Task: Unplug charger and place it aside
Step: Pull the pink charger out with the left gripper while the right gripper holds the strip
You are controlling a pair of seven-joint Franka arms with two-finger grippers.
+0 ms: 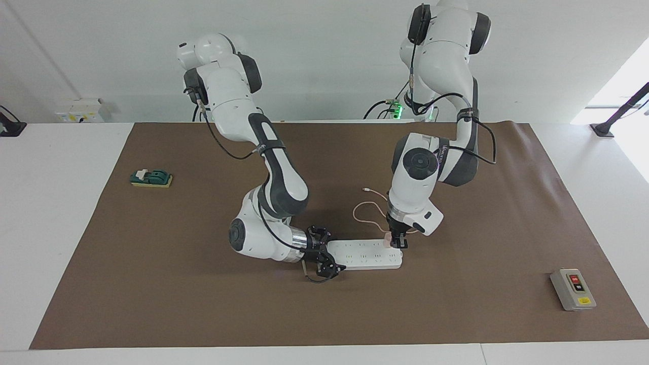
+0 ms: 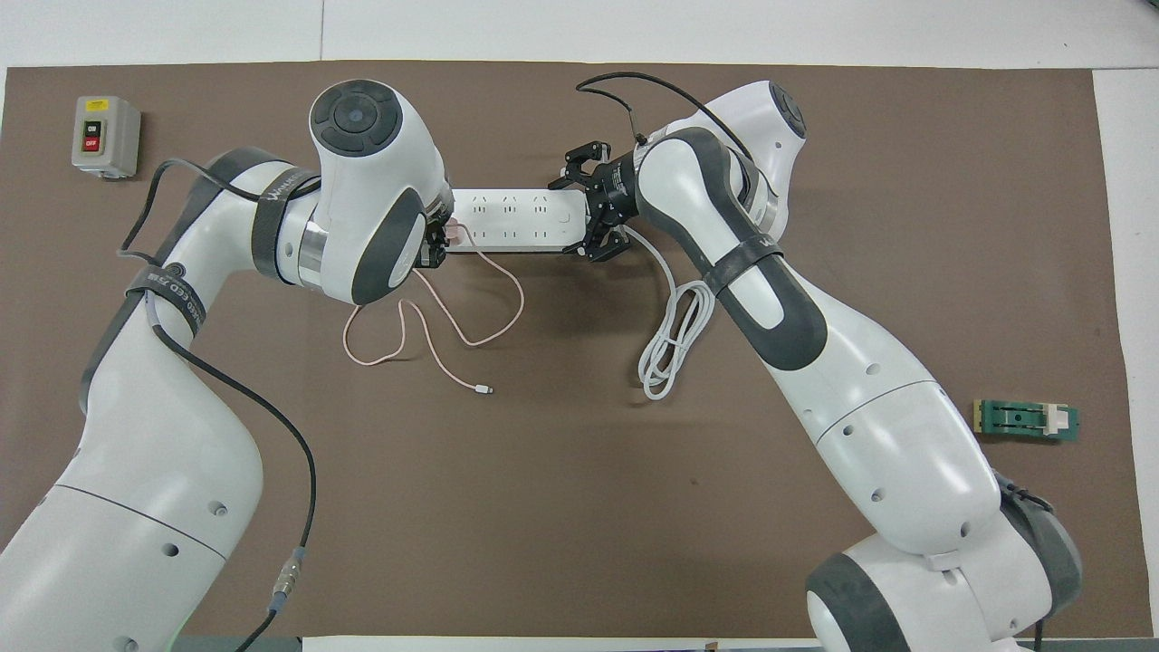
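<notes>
I'm pinning the strip (image 1: 366, 254) with the right gripper (image 1: 324, 257) clamped on its end so it can't lift; left gripper (image 1: 397, 242) is pinching the charger (image 1: 388, 238), plugged in at the opposite end

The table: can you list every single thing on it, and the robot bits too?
charger: one, pale pink cube, plugged into the power strip at the left arm's end
charger cable: one, thin pink, looping from the charger toward the robots, white tip
power strip: one, white, mid-table
power strip cord: one, thick white, coiled nearer to the robots than the strip
switch box: one, grey with red and black buttons, at the left arm's end
green block: one, green with a white piece, at the right arm's end
mat: one, brown, covering the table
left gripper: one, black jaws, down on the charger
right gripper: one, black jaws, around the strip's end
</notes>
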